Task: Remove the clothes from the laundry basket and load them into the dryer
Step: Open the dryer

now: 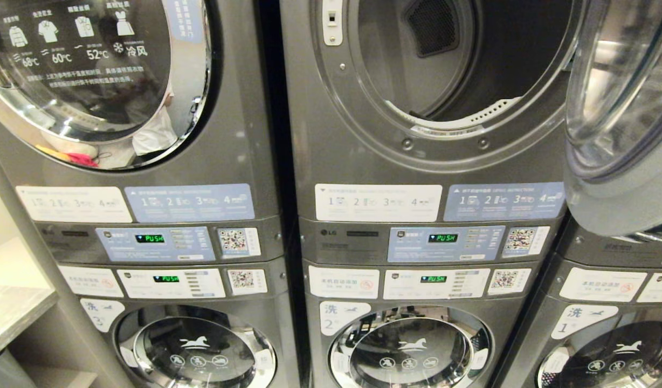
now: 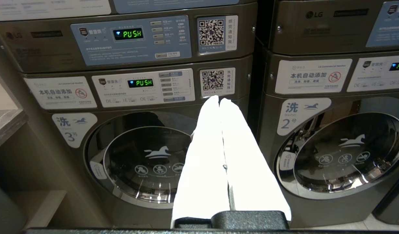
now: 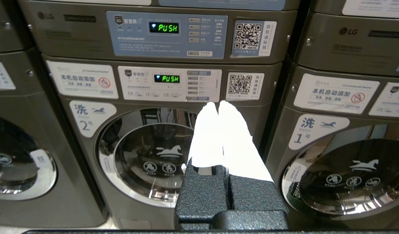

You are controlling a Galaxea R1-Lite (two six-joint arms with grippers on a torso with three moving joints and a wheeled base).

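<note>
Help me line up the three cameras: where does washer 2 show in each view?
Head view: washer 2 is at the bottom centre, under the open dryer.
Left wrist view: it fills the right side.
Right wrist view: it sits left of centre.
Shared landmark: the white "2" label beside its door.
</note>
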